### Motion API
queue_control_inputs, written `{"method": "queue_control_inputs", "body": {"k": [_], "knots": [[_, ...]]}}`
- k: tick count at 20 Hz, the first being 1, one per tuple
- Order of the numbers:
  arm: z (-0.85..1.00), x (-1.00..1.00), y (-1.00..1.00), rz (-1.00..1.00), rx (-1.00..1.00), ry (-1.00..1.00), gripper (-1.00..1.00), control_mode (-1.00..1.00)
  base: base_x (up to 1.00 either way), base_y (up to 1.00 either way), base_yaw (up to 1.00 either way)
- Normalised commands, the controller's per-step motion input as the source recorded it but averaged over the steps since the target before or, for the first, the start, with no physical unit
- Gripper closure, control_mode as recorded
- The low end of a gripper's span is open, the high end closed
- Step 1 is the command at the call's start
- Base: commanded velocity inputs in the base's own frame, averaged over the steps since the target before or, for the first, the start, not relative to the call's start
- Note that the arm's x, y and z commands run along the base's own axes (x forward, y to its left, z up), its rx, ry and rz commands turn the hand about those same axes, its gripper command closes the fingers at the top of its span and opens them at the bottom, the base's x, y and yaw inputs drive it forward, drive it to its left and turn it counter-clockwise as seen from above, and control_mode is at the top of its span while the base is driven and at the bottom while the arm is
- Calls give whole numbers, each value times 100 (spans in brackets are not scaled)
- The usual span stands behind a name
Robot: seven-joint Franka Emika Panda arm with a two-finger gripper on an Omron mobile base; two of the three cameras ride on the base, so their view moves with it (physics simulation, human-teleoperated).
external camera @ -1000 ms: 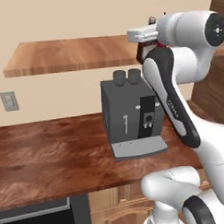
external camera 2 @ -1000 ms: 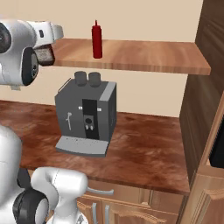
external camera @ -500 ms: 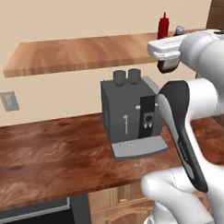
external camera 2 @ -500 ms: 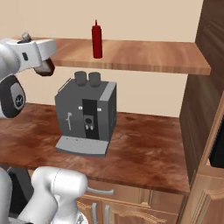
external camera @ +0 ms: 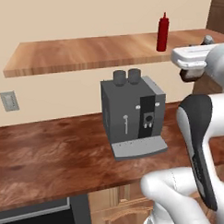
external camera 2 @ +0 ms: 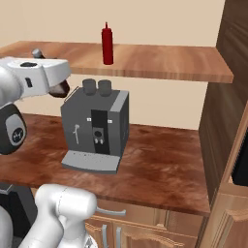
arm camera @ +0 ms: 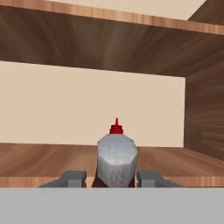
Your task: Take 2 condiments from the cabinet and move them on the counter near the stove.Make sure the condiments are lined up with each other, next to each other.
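Note:
The red squeeze bottle (external camera: 162,32) (external camera 2: 107,44) stands upright on the open wooden cabinet shelf (external camera: 83,53) (external camera 2: 160,60); its nozzle (arm camera: 116,127) peeks over the held bottle. My gripper (external camera: 189,71) (external camera 2: 60,87) (arm camera: 112,178) is shut on the dark brown sauce bottle (external camera: 190,76) (external camera 2: 61,89), whose cap (arm camera: 116,162) sits between the fingertips. The hand hangs just in front of and slightly below the shelf edge, above the reddish-brown counter (external camera: 51,153) (external camera 2: 164,160). The stove is out of view.
A grey coffee machine (external camera: 132,115) (external camera 2: 97,126) stands on the counter below the shelf, close beside the hand. A tall dark wood cabinet (external camera 2: 227,97) closes off the right end. A wall outlet (external camera: 8,101) is at the left. A dark appliance front (external camera: 31,223) sits under the counter.
The hand has drawn back from the shelf and sunk lower with the sauce bottle in it. The red bottle has stayed in place on the shelf.

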Motion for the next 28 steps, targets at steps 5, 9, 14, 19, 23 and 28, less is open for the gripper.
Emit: {"method": "queue_control_inputs", "body": {"k": [5, 9, 14, 19, 23, 28], "knots": [[-29, -20, -8, 8, 0, 11, 100, -100, 0, 0, 0], [-24, -22, 0, 11, 0, 21, 100, -100, 0, 0, 0], [-22, -21, 0, 8, 0, 27, 100, -100, 0, 0, 0], [-19, -19, 0, 4, 0, 27, 100, -100, 0, 0, 0], [-23, -8, 0, 0, 0, 15, 100, -100, 0, 0, 0], [-33, 0, 0, 0, 0, 0, 100, -100, 0, 0, 0]]}}
